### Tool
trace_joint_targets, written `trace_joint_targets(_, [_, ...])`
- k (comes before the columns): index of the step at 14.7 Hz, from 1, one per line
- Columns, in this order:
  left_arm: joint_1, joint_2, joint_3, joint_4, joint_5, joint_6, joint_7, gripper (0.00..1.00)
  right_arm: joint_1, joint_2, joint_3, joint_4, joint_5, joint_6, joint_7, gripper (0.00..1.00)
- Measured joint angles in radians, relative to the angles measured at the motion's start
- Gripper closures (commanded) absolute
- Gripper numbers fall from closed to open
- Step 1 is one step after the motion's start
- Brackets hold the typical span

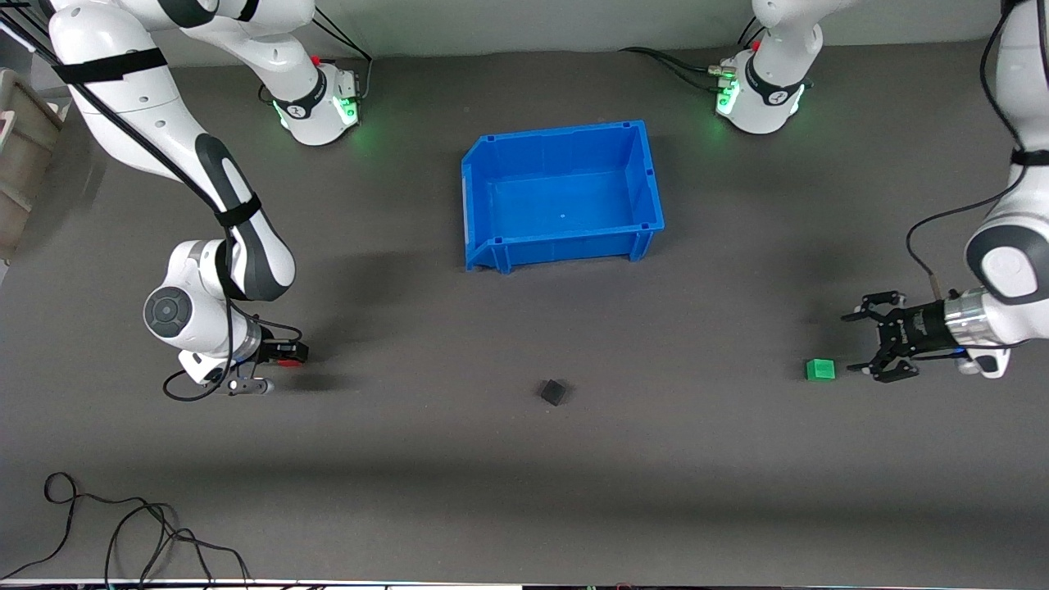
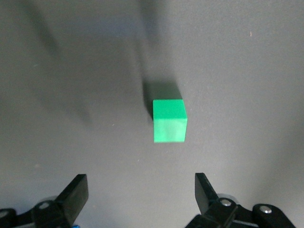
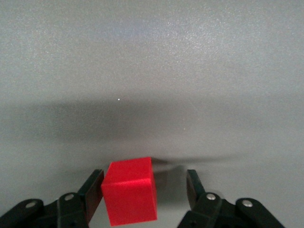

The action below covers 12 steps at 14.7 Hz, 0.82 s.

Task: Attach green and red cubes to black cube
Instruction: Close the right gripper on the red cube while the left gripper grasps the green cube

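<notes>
You're still right at the start here; nothing is attached to the black cube [image 1: 554, 392] yet. It sits alone on the desk [image 1: 524, 492], nearer the front camera than the blue bin [image 1: 562, 193], and I'll place everything else off it.

Your left end effector [image 1: 865, 342] is raised over the desk toward the left arm's end, well apart from the black cube; its fingers [image 2: 76, 194] are spread wide and grasp nothing. The green cube [image 1: 819, 369] lies on the desk just ahead of those fingertips, not between them, so that grab isn't made yet; the left wrist view shows the green cube [image 2: 168, 120] clear of both pads.

Your right end effector [image 1: 283, 360] is down toward the right arm's end, also well apart from the black cube. In the right wrist view the red cube [image 3: 129, 190] sits between the fingers [image 3: 91, 189], touching one, with a visible gap to the other; so I'd call it released, not clenched.

Left to do, as I read it: close on red, close on green, carry both over to the black cube, press them on.
</notes>
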Motion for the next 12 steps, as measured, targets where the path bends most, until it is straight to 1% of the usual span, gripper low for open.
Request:
trace_joint_targets(1, [0.002,0.02,0.001,0.0,-0.024,0.013,0.038,0.0,0.0,0.0,0.0,0.0,0.0,0.001,0.0,0.25])
trace_joint_targets(4, [0.003,0.053,0.001,0.0,-0.045,0.045,0.081,0.0,0.0,0.0,0.0,0.0,0.0,0.002,0.0,0.39])
trace_joint_targets(7, [0.0,0.072,-0.002,0.001,-0.046,0.089,0.083,0.0,0.0,0.0,0.0,0.001,0.008,0.011,0.0,0.5])
trace_joint_targets(8, [0.0,0.078,-0.003,0.002,-0.046,0.095,0.084,0.0,0.0,0.0,0.0,0.001,0.009,0.014,0.0,0.5])
trace_joint_targets(11, [0.0,0.099,-0.004,0.01,-0.047,0.125,0.084,0.0,0.0,0.0,0.0,0.001,0.01,0.015,0.0,0.56])
trace_joint_targets(12, [0.0,0.106,-0.005,0.011,-0.049,0.131,0.084,0.0,0.0,0.0,0.0,0.001,0.01,0.015,0.0,0.62])
